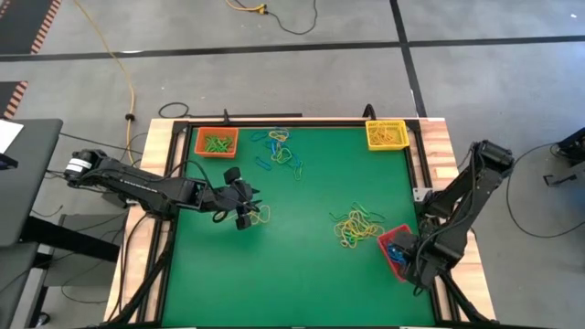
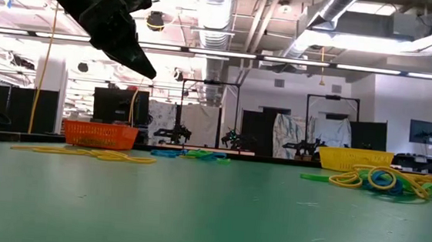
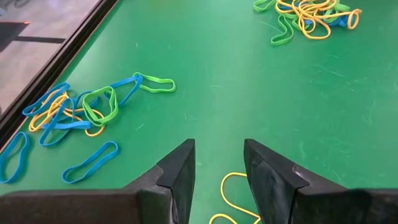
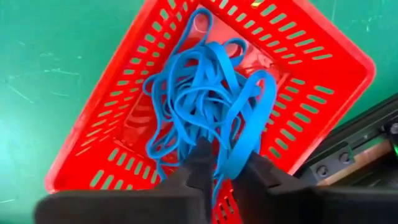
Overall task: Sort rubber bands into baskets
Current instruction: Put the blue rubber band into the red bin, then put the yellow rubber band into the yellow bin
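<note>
The red rectangular plastic basket point(image 4: 211, 93) stands at the right edge of the green table point(image 1: 302, 274), turned diagonally to that edge; it holds a tangle of thin blue rubber bands point(image 4: 208, 106). The right gripper point(image 4: 225, 163) hangs just above this tangle with its fingers a little apart; one blue loop passes between them, but I cannot tell if it is held. The orange plastic basket point(image 1: 217, 143) at the far left corner contains green rubber bands point(image 1: 217, 143); the yellow plastic basket point(image 1: 386, 134) stands at the far right corner, its content not clear. The left gripper point(image 3: 219, 163) is above the table, fingers apart, over a loose yellow rubber band point(image 3: 233, 199). A mixed heap of blue, green and yellow bands point(image 1: 279, 151) lies beside the orange basket; a mostly yellow heap point(image 1: 358, 227) lies near the red one. No readable writing shows.
</note>
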